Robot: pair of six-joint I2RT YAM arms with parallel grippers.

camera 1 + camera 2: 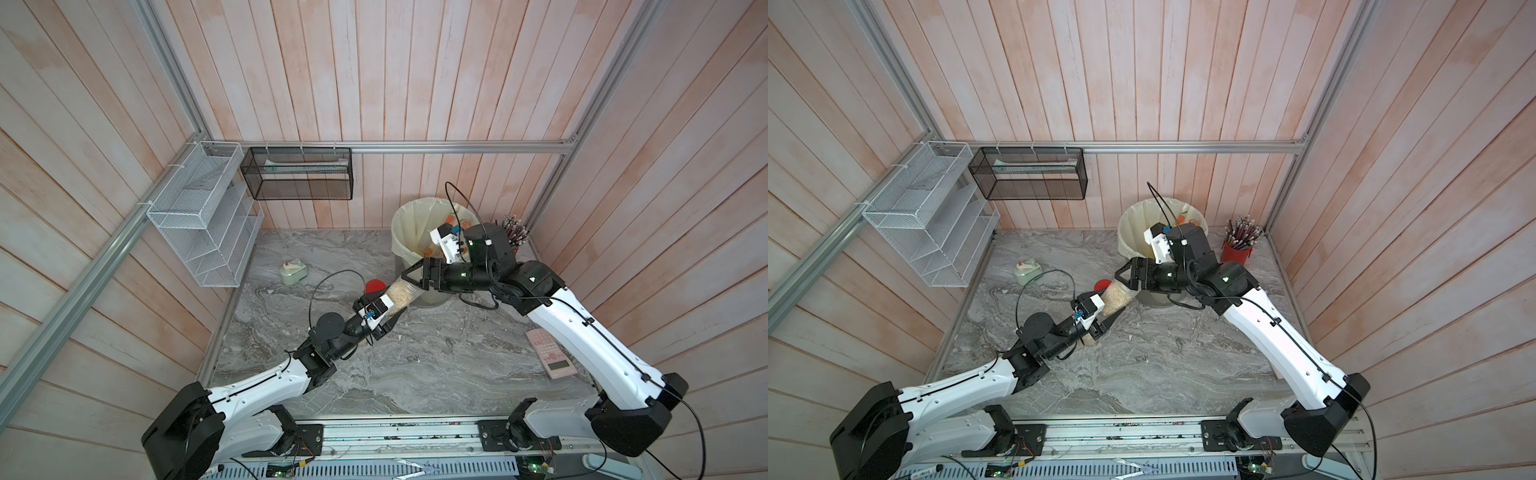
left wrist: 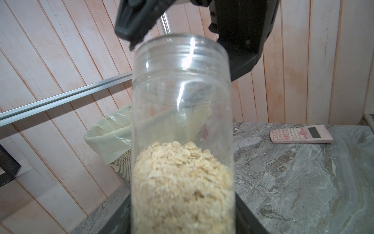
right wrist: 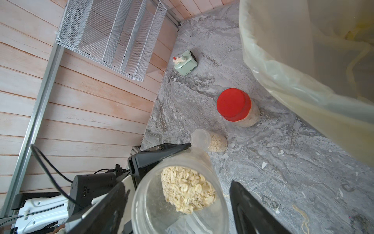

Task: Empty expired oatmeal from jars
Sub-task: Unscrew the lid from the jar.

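Soft even light, glare on blurred jar (image 2: 182, 131)

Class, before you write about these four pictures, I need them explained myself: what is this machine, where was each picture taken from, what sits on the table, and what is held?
It is a robot with two jointed arms, each ending in a two-fingered hand. Two pictures look down on the whole table from overhead; the other two come from a camera on each wrist. The left hand grips a tilted clear jar part full of oatmeal. The right hand has its fingers either side of that jar's top; a gap shows on one side. On the marble table stand a red-lidded jar, a smaller clear jar, a lined bin, a pencil cup and a green gadget; a pink calculator lies flat.
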